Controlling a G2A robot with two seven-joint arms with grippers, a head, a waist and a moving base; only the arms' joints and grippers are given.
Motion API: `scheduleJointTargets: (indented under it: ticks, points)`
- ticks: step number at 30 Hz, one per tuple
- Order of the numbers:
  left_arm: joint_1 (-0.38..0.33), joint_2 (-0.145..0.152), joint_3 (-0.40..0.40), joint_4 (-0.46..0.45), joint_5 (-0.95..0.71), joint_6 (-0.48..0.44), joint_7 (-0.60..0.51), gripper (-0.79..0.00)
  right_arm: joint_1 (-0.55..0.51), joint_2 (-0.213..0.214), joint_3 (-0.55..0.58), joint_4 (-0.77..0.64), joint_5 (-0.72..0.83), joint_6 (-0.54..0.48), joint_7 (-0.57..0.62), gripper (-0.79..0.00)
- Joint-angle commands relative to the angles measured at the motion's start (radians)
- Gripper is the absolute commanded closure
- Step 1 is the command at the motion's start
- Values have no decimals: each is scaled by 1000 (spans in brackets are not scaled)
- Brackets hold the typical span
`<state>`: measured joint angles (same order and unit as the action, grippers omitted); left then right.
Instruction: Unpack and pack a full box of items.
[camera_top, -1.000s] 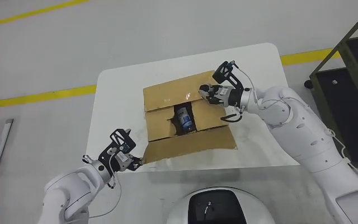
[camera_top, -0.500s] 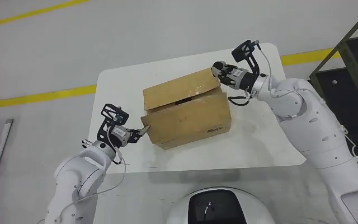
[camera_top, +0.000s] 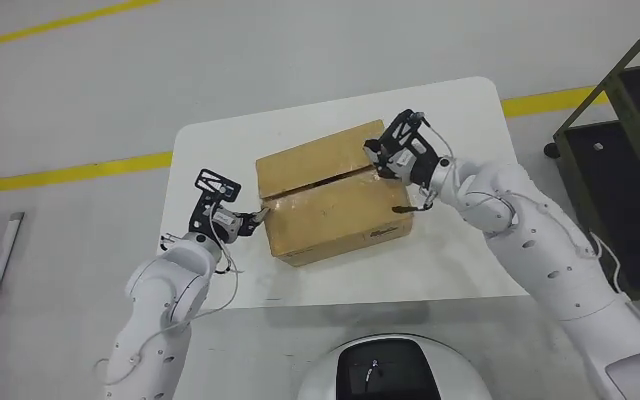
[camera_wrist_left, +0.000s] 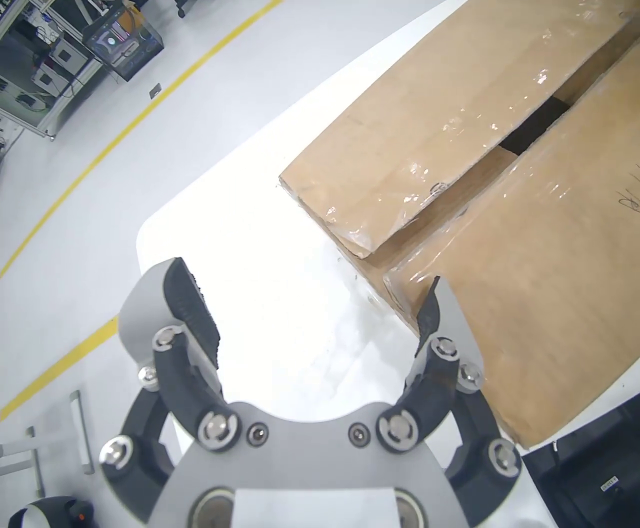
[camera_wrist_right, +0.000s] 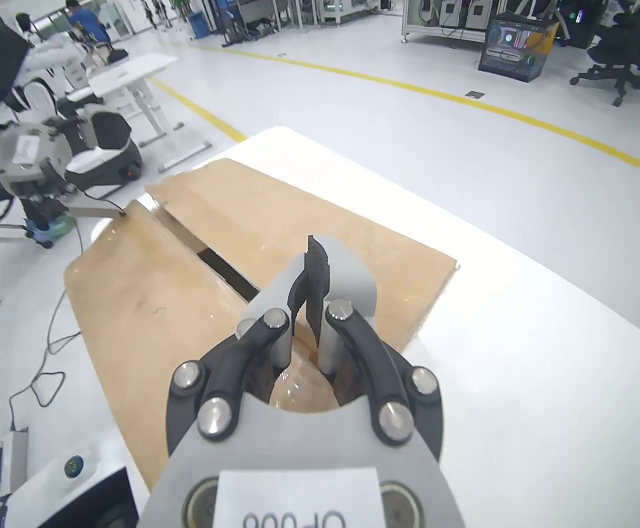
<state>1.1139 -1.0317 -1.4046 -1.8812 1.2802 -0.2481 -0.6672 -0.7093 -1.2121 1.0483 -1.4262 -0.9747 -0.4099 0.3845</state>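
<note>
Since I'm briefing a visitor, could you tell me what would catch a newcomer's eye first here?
A brown cardboard box sits on the white table, its top nearly shut, a dark slit down the middle. The left gripper, open, is at one end; the right gripper, shut, is over the other.

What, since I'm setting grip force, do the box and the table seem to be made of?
The box looks like plain brown cardboard, matte, its flap edges covered by clear tape that glints and wrinkles. The table looks like smooth white laminate or plastic, slightly glossy since it mirrors the light; which of the two cannot be told.
</note>
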Motion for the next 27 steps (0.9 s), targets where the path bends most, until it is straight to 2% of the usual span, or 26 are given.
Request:
scheduleJointTargets:
  ticks: [1,18,23,27]
  points:
    - [-2,-1,3,2,0,4,-4,-785,-2,-4,-19,9,-33,13,-16,0]
    - [-1,-3,-11,30,6,-6,-2,-785,39,-39,-94,35,-64,72,-36,0]
    - [5,-1,-39,24,14,-7,4,-785,50,-51,-118,72,-70,83,-39,0]
    - [31,4,-94,8,18,7,4,-785,58,-58,-126,83,-72,88,-38,0]
